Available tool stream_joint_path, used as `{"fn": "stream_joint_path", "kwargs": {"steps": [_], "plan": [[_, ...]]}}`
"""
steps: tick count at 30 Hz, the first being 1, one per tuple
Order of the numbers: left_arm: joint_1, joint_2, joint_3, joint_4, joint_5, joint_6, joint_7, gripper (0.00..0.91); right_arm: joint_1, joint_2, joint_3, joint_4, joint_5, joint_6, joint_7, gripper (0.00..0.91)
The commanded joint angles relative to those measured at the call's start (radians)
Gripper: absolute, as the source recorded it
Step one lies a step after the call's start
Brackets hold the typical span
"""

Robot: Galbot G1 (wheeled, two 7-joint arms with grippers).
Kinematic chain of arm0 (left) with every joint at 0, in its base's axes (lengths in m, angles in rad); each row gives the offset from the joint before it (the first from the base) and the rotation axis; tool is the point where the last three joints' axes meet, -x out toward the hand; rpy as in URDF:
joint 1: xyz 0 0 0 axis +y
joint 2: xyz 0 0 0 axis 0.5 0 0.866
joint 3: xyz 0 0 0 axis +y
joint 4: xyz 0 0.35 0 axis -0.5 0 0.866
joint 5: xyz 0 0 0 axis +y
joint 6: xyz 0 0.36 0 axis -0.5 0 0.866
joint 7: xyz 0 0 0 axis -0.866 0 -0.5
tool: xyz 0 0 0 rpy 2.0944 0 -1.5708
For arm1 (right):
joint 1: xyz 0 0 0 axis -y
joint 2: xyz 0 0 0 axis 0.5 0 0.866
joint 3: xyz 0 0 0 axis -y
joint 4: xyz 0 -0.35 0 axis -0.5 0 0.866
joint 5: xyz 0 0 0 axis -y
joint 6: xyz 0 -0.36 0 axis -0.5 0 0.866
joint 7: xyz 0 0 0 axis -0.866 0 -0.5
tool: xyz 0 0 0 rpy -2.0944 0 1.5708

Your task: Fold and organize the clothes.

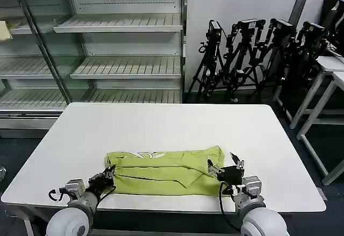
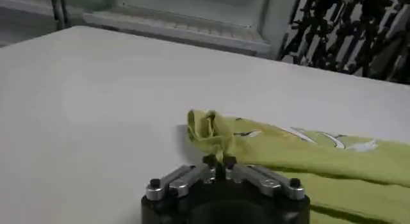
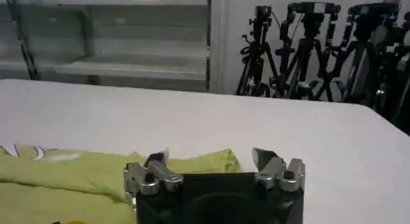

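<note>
Head view shows the lime shirt (image 1: 166, 172) folded into a long band lying across the near part of the white surface (image 1: 161, 128), close to the front edge. A white pattern shows along its far edge, left of the middle. The left end effector (image 1: 107, 174) sits at the shirt's left end, low over the surface, with its arm reaching in from the near left corner. The right end effector (image 1: 221, 166) sits at the shirt's right end, its arm coming up from the near right corner.

Left wrist view shows the left end effector (image 2: 220, 161) drawn narrow, its two fingertips together and pinching a bunched corner of the shirt (image 2: 307, 161); the cloth rises in a small crumpled peak just beyond the tips and the rest of the band runs away flat on the surface (image 2: 96, 104).

Right wrist view shows the right end effector (image 3: 211, 158) spread wide, its fingers (image 3: 157, 160) well apart. One finger is over the cloth and the other is over bare surface beside it; the shirt (image 3: 96, 174) corner lies between and just beyond them, not gripped.

Behind the surface stand a metal shelving unit (image 1: 118, 48) and a row of black tripods (image 1: 252, 53).
</note>
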Motion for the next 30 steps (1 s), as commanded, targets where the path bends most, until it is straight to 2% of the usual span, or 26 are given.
{"fn": "stream_joint_path", "kwargs": {"steps": [1,8,14,16,21,25,28,30], "plan": [[-0.022,0.102,-0.098,0.027,0.078,0.009,0.060,0.010,0.000,-0.005,0.005,-0.004,-0.006,0.003,-0.001,0.907],[0.009,0.295,-0.300,0.052,0.185,0.021,0.163,0.010,0.011,0.001,-0.005,-0.010,-0.016,0.009,-0.002,0.907],[0.041,0.443,-0.373,0.094,0.317,0.022,0.172,0.010,0.025,0.011,-0.019,-0.009,-0.023,0.008,-0.003,0.907],[0.052,0.458,-0.363,0.054,0.303,0.023,0.157,0.010,0.029,0.020,-0.027,-0.018,-0.032,0.009,-0.004,0.907],[0.016,0.409,-0.219,-0.056,0.213,0.024,0.057,0.010,0.018,0.025,-0.028,-0.022,-0.041,0.011,-0.005,0.907],[-0.021,0.342,-0.063,-0.158,0.099,0.023,-0.032,0.010,0.007,0.018,-0.012,-0.022,-0.043,0.014,-0.006,0.907],[-0.045,0.265,0.036,-0.223,0.077,0.021,-0.043,0.010,0.002,0.018,-0.004,-0.023,-0.043,0.016,-0.008,0.907],[-0.044,0.239,0.100,-0.248,0.079,0.021,-0.033,0.010,0.001,0.020,-0.003,-0.022,-0.046,0.016,-0.008,0.907]]}}
